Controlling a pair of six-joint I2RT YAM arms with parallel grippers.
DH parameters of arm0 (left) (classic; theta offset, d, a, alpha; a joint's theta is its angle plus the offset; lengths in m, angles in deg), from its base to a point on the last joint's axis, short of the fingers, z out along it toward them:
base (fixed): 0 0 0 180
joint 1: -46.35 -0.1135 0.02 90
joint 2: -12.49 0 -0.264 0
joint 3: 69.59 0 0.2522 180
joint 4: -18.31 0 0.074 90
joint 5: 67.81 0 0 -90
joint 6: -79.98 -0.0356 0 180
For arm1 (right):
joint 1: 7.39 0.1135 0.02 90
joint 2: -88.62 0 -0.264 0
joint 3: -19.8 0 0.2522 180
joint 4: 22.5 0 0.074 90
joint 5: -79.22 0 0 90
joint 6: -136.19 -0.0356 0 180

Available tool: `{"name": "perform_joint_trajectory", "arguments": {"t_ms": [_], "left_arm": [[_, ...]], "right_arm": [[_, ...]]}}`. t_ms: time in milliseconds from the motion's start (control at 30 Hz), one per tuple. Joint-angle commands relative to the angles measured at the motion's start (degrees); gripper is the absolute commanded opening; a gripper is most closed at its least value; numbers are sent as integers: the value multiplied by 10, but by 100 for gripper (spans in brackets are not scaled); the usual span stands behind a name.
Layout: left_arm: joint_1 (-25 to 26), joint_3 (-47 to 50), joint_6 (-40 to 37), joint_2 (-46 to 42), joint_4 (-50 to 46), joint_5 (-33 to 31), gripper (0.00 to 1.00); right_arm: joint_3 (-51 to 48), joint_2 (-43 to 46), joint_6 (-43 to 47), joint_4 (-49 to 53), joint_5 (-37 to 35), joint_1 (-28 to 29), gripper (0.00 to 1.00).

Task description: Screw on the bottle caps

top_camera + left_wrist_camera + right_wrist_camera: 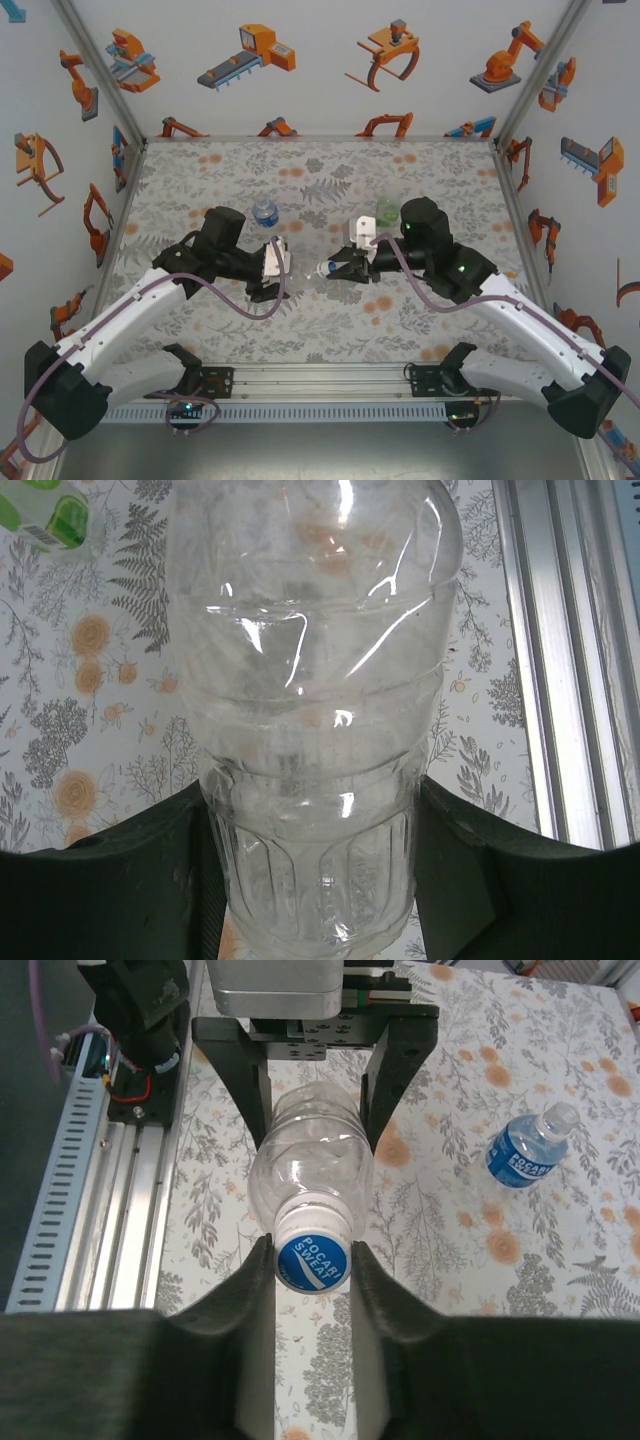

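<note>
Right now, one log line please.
left jaws: shut on clear bottle | right jaws: shut on cap at bottle mouth | blue bottle, green bottle: not held

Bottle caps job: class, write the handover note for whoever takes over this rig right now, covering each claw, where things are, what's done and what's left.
Left claw: shut on the colourless bottle, held sideways.
Right claw: shut on the blue cap, which sits on that bottle's neck.
Blue-labelled bottle and green-tinted bottle: on the table, apart from both claws.
Done: cap is on the neck; how tight, cannot tell.
Left: finish turning it, then check the other two bottles, whose caps are unclear.
</note>
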Motion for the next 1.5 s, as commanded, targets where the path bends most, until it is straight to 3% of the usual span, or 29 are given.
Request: {"name": "perform_joint_trajectory", "arguments": {"t_ms": [0,167,300,367,500,600,667,900,1100,1300,1467], "left_arm": [[1,-16,-4,-8,-2,11,0],[2,-12,14,-10,17,-30,0],[2,-7,22,-13,33,-45,0],[1,-6,25,-13,37,-49,0],[1,-5,26,-15,41,-56,0],[2,-2,27,-15,44,-55,0],[1,-4,27,-13,44,-54,0],[1,-2,28,-16,44,-54,0],[2,-1,25,-20,41,-54,0],[1,5,8,-24,41,-24,0],[1,10,4,-30,43,-6,0]], "right_arm": [[-16,2,-110,-43,-28,3,13],[-35,3,-410,-62,-151,7,1],[-41,-6,-688,-19,-265,7,0],[-50,-8,-798,3,-288,7,0],[-85,1,-954,-4,-304,7,3],[-101,-3,-984,-47,-291,7,7],[-90,-10,-970,-43,-281,6,12],[-40,-19,-846,-4,-245,-19,40],[-1,14,-638,-7,-225,-27,56],[29,21,-403,-6,-169,-27,57],[21,42,-220,-28,-70,-27,57]]}}
